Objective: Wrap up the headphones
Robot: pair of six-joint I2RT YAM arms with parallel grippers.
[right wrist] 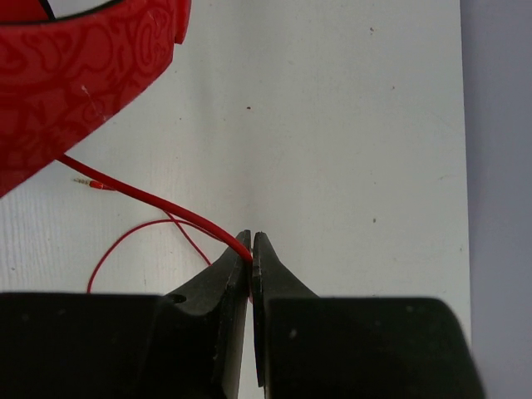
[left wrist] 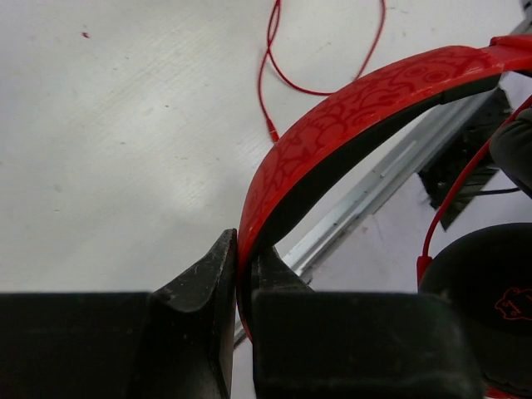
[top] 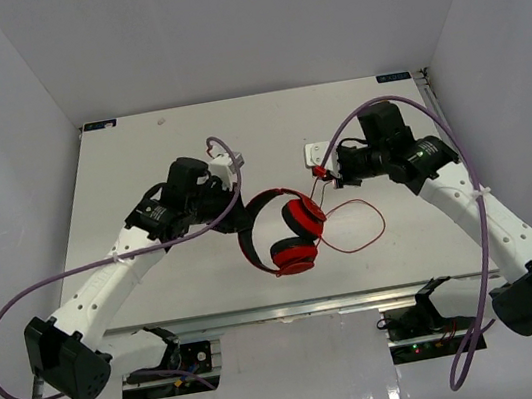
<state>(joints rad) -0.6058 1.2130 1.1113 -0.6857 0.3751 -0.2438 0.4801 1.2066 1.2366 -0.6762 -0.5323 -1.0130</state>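
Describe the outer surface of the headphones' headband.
Headband: red with a darker red doodle print, black inner side. Left wrist view shows it best.

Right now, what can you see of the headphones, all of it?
The headphones are red over-ear ones: patterned red headband lined black, black ear pads. They hang above the middle of the table, headband clamped in the left gripper. Their thin red cable loops loosely over the table, pinched by the right gripper; its plug lies free.
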